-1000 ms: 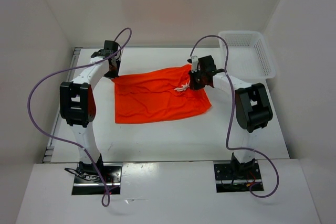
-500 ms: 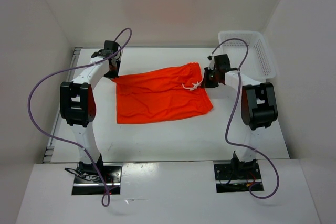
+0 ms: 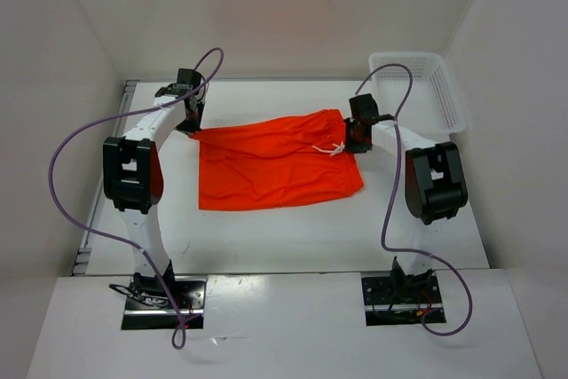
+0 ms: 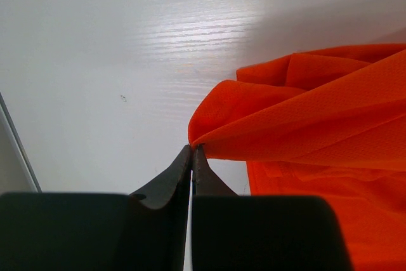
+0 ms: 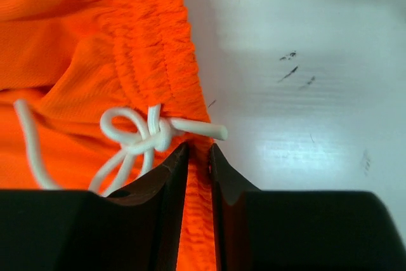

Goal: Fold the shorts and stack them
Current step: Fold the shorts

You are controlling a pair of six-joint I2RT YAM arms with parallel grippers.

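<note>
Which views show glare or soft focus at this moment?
Top external: sharp, even light, mild glare on the near ledge. Left wrist: sheen streak across the table, left gripper blurred. Right wrist: drawstring crisp, right gripper soft.

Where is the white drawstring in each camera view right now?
Top external: drawstring at the right edge of the shorts.
Left wrist: not in view.
Right wrist: knotted at centre-left, just above the right gripper.
Shared landmark: the orange shorts.
</note>
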